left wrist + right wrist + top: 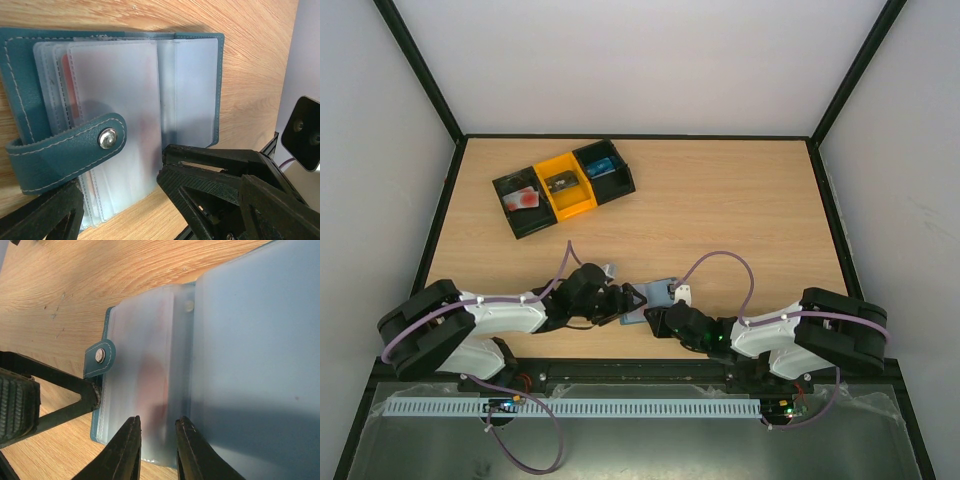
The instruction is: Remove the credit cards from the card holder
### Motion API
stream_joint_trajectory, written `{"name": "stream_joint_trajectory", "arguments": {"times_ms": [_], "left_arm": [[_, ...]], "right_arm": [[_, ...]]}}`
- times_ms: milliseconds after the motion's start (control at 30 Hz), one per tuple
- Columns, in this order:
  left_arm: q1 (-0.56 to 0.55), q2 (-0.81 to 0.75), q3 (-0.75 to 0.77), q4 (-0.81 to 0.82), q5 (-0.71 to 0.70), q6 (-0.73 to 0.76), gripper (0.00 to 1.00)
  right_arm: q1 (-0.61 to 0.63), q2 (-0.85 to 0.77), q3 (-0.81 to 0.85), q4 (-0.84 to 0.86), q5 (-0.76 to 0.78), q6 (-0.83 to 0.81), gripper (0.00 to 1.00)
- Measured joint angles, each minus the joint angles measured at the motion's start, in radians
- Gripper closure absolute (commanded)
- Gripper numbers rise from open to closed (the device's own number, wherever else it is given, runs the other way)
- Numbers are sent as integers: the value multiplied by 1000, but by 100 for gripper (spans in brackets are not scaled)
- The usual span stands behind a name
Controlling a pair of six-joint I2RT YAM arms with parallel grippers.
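My left hand [120, 181], fingers apart, straddles the edge of the open teal card holder [22, 75] on the surface [255, 55]. A red card [68, 87] sits in its clear sleeves [117, 85]. My right hand [157, 427] is nearly together over one; whether it pinches, I cannot tell.

The left arm [500, 315] and right arm [770, 335] wear white shells between bulky black joint housings, each trailed by a looping lilac cable [720, 258]. The left end effector [628, 303] is matte black with open triangular framing. The right end effector [157, 422] has ribbed black fingers.
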Motion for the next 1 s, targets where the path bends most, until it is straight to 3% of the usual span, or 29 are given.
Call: {"name": "stream_joint_trajectory", "arguments": {"times_ms": [1000], "left_arm": [[-6, 6, 8, 41, 18, -1, 17]], "right_arm": [[-1, 24, 0, 34, 0, 0, 78]]}}
